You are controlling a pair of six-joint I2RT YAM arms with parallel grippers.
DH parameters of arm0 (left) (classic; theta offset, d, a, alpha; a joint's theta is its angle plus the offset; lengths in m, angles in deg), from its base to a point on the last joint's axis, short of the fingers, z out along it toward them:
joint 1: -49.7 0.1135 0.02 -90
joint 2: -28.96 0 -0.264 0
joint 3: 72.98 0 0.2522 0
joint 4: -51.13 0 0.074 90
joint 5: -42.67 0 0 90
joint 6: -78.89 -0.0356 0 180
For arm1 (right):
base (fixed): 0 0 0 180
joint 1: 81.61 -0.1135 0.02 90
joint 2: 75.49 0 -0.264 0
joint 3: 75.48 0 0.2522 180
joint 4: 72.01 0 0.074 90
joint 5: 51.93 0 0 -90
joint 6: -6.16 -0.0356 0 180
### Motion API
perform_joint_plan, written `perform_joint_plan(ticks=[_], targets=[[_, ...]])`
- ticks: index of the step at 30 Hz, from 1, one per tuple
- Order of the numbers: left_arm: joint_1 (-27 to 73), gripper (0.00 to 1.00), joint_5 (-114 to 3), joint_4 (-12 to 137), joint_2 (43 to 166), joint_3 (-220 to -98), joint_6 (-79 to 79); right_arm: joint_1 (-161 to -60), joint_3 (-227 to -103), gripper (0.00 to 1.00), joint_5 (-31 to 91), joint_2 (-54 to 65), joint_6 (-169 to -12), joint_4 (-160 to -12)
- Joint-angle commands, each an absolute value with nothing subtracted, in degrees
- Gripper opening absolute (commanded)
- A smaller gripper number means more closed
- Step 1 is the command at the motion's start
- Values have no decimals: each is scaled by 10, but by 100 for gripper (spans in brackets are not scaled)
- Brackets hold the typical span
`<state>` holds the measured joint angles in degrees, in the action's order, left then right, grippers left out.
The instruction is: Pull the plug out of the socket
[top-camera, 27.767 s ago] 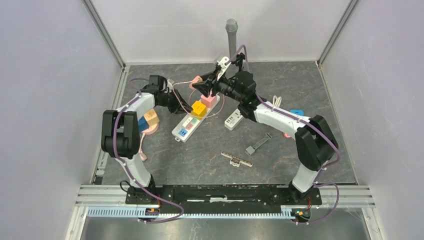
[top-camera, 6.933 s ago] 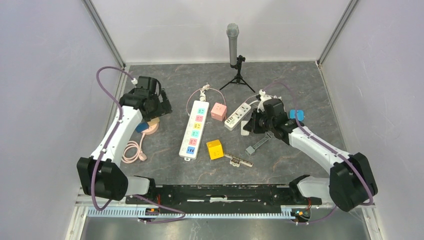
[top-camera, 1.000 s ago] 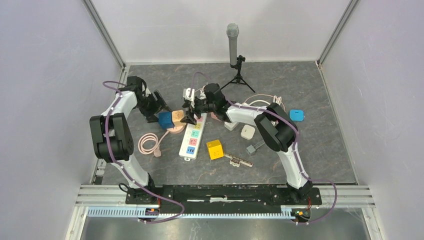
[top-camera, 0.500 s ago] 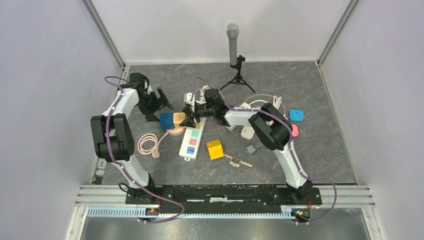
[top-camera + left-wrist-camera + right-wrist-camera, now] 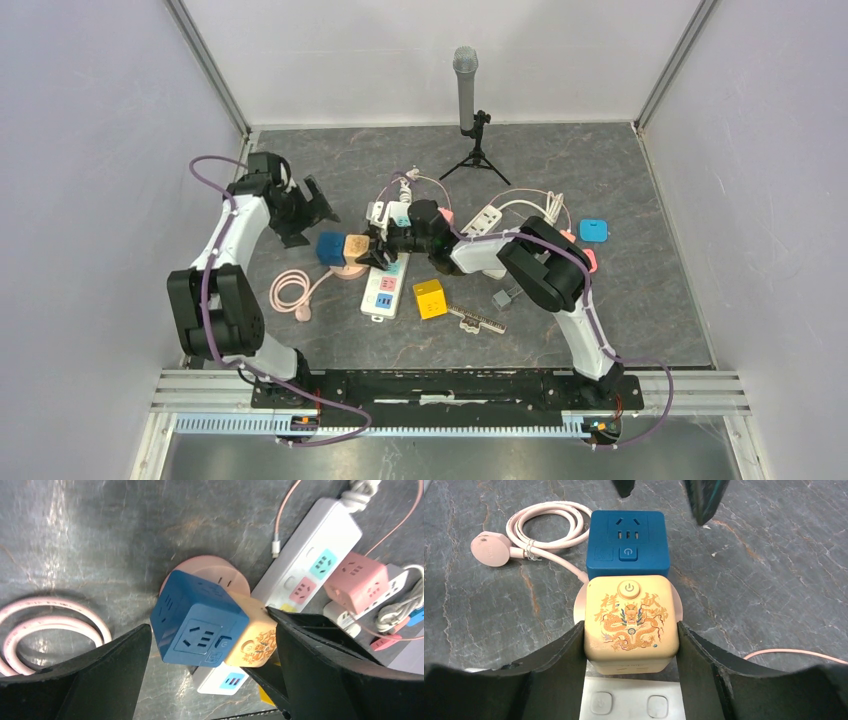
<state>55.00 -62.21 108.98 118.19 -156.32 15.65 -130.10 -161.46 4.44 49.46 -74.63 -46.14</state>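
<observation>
A blue cube socket [image 5: 330,247] and a tan cube with a dragon print [image 5: 356,247] sit pressed side by side above a pink round socket [image 5: 349,270]. In the right wrist view my right gripper [image 5: 630,628] is shut on the tan cube [image 5: 629,617], a finger on each side, with the blue cube [image 5: 628,545] beyond it. My left gripper [image 5: 308,210] is open and stands back from the blue cube [image 5: 200,625], touching nothing. I cannot tell whether the cubes are plugged into each other.
A white power strip [image 5: 385,285] lies under the right gripper. A yellow cube [image 5: 430,297] and a ruler [image 5: 478,319] are nearer. A pink coiled cable [image 5: 290,290] lies left. A second white strip [image 5: 481,220], a pink cube [image 5: 357,582] and a microphone tripod [image 5: 476,155] are farther back.
The left gripper opened and moved to the left. The right gripper now holds the tan cube and is much lower and nearer.
</observation>
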Motion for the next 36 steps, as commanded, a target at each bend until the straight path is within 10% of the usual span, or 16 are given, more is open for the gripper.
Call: perform_joint_plan(ticks=[1,7,17,23,32,36], targets=[[551,99,-613,1073,1144,-1507,165,-1318,-1612,48,94,470,-758,-480],[551,95,-579,1057,1090,-1450,164,-1317,-1644,69,88,486,-770,-521],[552,90,-558,1030,1056,-1418,171,-1317,-1679,68,77,515,-769,-535],[551,82,-577,1012,1069,-1393,185,-1318,-1683,52,71,521,-763,-526],[551,67,-561,1025,1083,-1369,203,-1317,-1659,0,69,507,-789,-486],[552,60,-547,1041,1079,-1363,200,-1314,-1647,0,66,502,-819,-447]])
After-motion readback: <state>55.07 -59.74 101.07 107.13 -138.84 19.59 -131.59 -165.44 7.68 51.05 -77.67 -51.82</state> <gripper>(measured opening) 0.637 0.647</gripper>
